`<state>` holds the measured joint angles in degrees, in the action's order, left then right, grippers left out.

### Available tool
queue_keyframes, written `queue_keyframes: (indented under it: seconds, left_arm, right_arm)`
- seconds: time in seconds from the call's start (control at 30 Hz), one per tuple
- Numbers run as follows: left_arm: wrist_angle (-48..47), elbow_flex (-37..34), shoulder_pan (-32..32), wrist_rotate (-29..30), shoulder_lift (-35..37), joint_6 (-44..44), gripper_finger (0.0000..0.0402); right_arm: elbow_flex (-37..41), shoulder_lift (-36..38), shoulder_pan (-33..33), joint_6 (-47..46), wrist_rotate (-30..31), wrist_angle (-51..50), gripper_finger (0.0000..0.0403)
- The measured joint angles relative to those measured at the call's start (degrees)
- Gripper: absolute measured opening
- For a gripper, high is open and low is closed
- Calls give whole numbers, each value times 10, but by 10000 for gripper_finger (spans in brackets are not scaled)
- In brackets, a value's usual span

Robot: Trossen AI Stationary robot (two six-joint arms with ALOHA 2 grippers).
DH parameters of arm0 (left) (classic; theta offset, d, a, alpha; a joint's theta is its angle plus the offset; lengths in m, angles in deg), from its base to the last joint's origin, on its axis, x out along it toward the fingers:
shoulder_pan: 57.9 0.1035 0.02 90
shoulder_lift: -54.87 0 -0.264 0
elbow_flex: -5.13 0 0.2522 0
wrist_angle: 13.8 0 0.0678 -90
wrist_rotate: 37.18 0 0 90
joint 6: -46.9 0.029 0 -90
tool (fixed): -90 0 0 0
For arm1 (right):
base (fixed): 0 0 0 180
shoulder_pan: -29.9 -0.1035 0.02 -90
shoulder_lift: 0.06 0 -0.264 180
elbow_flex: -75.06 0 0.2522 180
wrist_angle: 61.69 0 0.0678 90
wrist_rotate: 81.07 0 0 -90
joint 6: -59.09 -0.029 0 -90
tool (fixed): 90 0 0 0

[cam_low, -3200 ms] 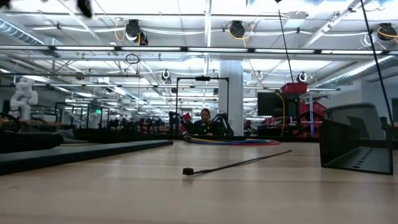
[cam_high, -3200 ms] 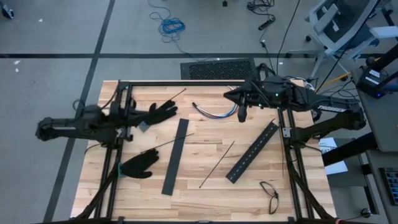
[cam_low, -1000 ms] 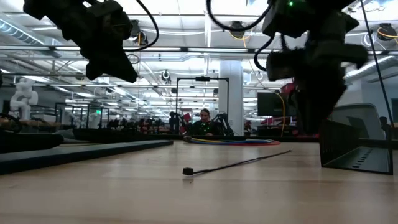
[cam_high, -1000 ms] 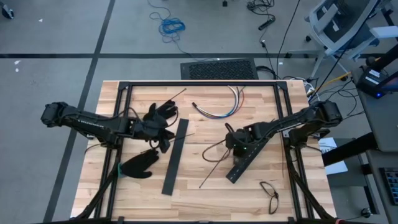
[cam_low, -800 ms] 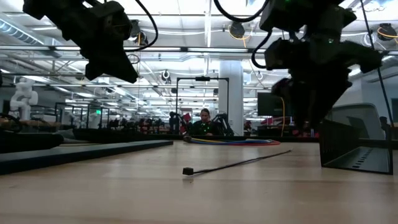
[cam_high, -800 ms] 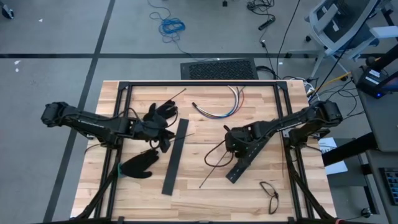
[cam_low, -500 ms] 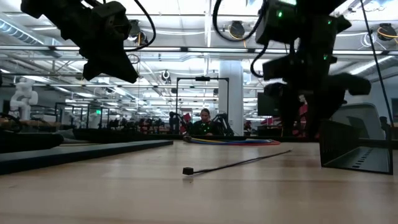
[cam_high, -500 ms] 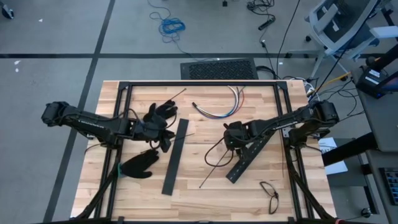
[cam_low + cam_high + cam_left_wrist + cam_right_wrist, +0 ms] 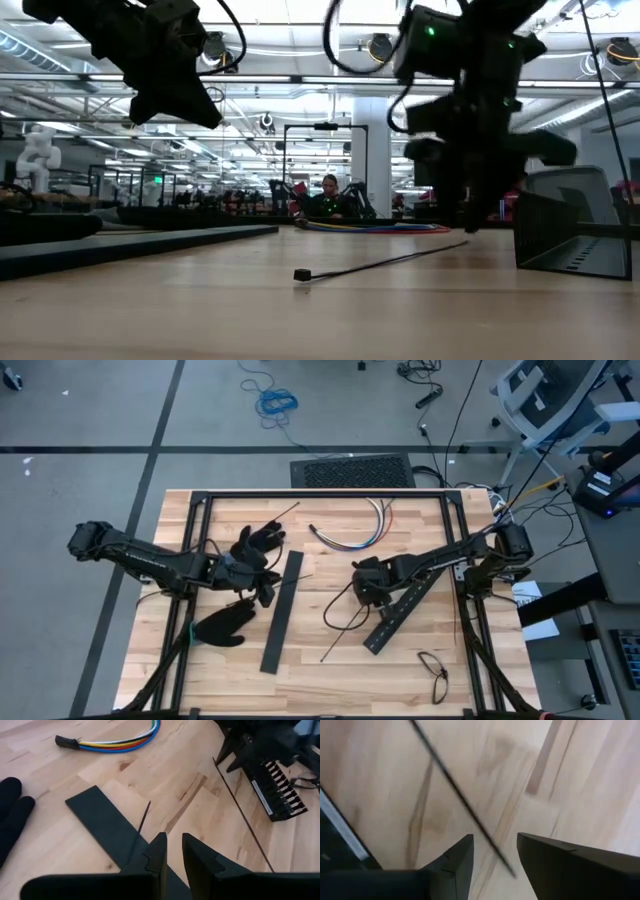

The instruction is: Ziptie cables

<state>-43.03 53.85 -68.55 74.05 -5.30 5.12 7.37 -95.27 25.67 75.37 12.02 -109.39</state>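
Right wrist view is showing the right tool (image 9: 492,855) hovering low over the pale wooden bench (image 9: 580,765) with its two dark fingers (image 9: 455,862) standing apart, released and gripping nothing, while a thin straight dark plastic ziptie (image 9: 460,800) is lying on the boards and running down into the gap between the fingertips without visibly touching either. Seen from above, that right tool (image 9: 366,582) is sitting near the middle of the bench (image 9: 330,670), just left of the lower half of a flat black slotted bar (image 9: 405,605), with the ziptie (image 9: 348,626) lying diagonally below it. From the left wrist camera, the left tool (image 9: 170,854) is hanging with its fingers (image 9: 158,856) nearly together, a narrow slit between them, clenched on nothing visible, above a second flat black bar (image 9: 107,827) on which another thin ziptie (image 9: 139,827) is resting. From overhead, the left tool (image 9: 258,578) is sitting beside a black glove (image 9: 258,543), with another black glove (image 9: 222,626) lying below it. A loose curved bundle of thin red, blue, white and yellow cables (image 9: 352,532) is lying at the far side of the bench, well apart from both tools. A pair of dark-framed glasses (image 9: 433,672) is lying near the bench's front right corner.
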Motion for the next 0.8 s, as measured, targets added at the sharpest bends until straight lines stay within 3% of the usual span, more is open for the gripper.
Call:
queue_keyframes:
  seconds: [0.3, 0.8]
  left_arm:
    - [2, 0, -5, -2, -28, -30, 58]
    - [92, 0, -40, -5, -103, -46, 58]
  right_arm:
    - [-10, 0, -5, -4, -46, -12, 149]
    - [-6, -61, -7, 14, -51, 26, 146]
